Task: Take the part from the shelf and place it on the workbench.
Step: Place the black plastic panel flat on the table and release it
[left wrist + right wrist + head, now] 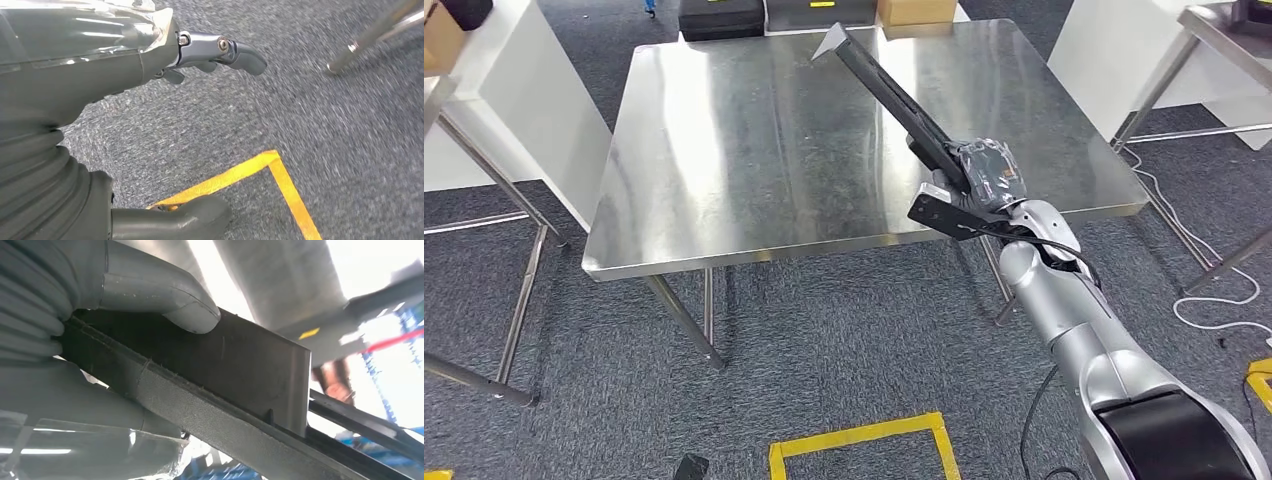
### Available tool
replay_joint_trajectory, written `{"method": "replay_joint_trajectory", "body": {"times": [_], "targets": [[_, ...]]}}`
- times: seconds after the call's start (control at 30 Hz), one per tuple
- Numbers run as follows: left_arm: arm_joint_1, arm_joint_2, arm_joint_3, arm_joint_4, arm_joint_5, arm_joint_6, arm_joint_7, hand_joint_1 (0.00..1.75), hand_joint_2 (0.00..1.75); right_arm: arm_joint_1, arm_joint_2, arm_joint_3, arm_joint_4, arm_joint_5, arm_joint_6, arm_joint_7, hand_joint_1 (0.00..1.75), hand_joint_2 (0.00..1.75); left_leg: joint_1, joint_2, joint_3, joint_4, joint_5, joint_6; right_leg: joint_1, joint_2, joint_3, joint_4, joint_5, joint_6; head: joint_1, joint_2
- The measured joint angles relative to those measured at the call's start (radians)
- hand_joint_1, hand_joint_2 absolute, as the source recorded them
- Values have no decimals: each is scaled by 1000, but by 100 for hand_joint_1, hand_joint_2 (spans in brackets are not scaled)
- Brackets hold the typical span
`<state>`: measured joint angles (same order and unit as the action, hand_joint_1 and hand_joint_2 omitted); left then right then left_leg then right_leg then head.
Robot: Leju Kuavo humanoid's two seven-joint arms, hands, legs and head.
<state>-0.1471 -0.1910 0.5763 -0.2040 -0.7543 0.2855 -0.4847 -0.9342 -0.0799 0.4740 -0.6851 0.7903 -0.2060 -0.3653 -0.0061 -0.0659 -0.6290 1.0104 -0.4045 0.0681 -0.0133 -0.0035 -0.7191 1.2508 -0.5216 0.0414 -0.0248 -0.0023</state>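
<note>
The steel workbench (pixel 754 150) lies in front of me, its top bright and slick with reflections, standing on grey carpet (pixel 854 350) with yellow floor tape (pixel 864 435) near my feet. More tables (pixel 1214 40) stand off to both sides.

Over the bench's right half I hold the part (pixel 889 90), a long dark angle bar, tilted up and pointing away from me, its far tip above the back of the bench. It is in the air, not yet resting on the steel as far as I can tell.

My right hand (pixel 982 175) is wrapped round the near end of it. From the right wrist view my thumb (pixel 165 300) presses on the flat dark face and the bar runs out past it along a thicker edge.

I judge the bar to be stiff metal, not fragile, and fairly heavy for its length. Gripped at one end, the long free span will lever against my fingers, so a hold nearer the middle would be steadier. Its smooth faces could slip, and it may skid on the polished top, so I would lower it flat and gently.

My left hand (pixel 220 55) hangs over the carpet, fingers loosely curled, holding nothing.
</note>
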Motion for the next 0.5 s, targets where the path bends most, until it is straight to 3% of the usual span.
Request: {"method": "replay_joint_trajectory", "body": {"times": [0.07,0.1,0.17,0.23,0.3,0.37,0.43,0.47,0.5], "targets": [[0,0,1,0,0,-2,-4,0,175,-15,13,4,11,4,23,-6,175,175,-2,-24,-3,7,-3,-4,-3,27,61,-134,56,13,1,0],[0,0,1,0,0,-4,-7,0,175,-27,23,9,20,10,32,-8,175,175,-4,-33,-8,12,-5,-7,-5,41,84,-185,74,13,0,0],[2,1,2,0,0,-6,-16,0,175,-52,47,24,44,27,40,-8,175,175,-4,-47,-17,18,-6,-15,-5,52,103,-224,82,4,-1,0],[6,3,4,0,0,-5,-25,0,175,-72,73,42,71,47,37,6,175,175,-1,-51,-23,20,-7,-24,-6,35,106,-228,84,-7,-1,0],[7,5,6,0,-1,-1,-34,0,175,-98,90,56,100,69,23,35,175,175,-1,-11,-43,59,-30,-40,-12,17,112,-232,84,-20,-8,0],[6,5,6,0,-2,4,-47,0,175,-128,96,67,134,90,6,61,175,175,6,40,-101,169,-80,-57,-14,-3,116,-233,80,-30,-15,0],[6,6,7,0,-2,10,-66,0,175,-147,95,78,169,110,-4,82,175,175,18,57,-165,280,-112,-67,-14,-25,121,-233,76,-35,-15,0],[6,6,7,0,-1,13,-75,0,175,-151,94,82,184,118,-6,89,175,175,22,61,-177,292,-103,-71,-15,-37,124,-233,73,-36,-15,0],[6,7,7,0,-1,16,-80,0,175,-153,92,86,195,124,-8,94,175,175,26,64,-167,265,-78,-73,-16,-45,127,-233,70,-35,-15,0]]}}
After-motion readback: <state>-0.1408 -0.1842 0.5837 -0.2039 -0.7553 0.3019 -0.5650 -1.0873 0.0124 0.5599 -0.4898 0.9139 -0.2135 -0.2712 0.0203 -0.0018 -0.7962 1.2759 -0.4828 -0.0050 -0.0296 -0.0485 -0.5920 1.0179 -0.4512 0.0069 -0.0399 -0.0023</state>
